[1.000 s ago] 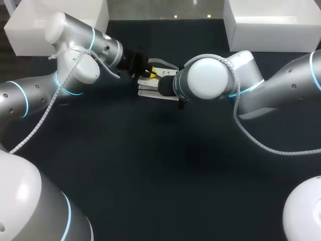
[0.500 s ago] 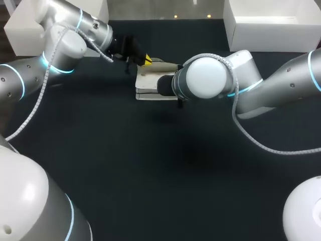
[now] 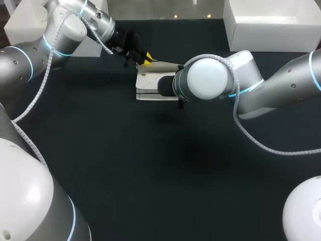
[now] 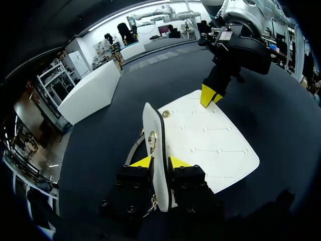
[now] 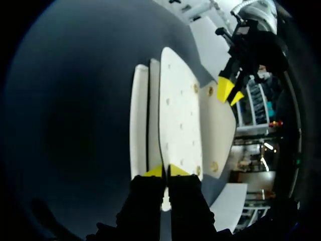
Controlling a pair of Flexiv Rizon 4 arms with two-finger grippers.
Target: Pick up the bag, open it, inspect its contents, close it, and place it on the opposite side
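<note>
A white quilted bag point(image 3: 149, 80) lies flat on the dark table at the back middle. Its flap point(image 4: 153, 135), with a gold clasp, stands on edge between the yellow tips of my left gripper point(image 4: 159, 163), which are open around it. In the head view the left gripper point(image 3: 146, 58) is at the bag's far edge. My right gripper point(image 5: 166, 171) is shut on a thin edge of the bag's body point(image 5: 175, 110). From above it is hidden under my right arm's wrist point(image 3: 205, 78). It shows at the bag's opposite edge as the right gripper point(image 4: 210, 96).
A white box point(image 3: 30, 27) stands at the back left of the table, another white box point(image 3: 271, 25) at the back right. The dark tabletop point(image 3: 160, 165) stretches toward the front.
My left gripper has drawn back toward the table's far left, away from the right gripper, lifting the flap off the bag. The right arm has stayed put.
</note>
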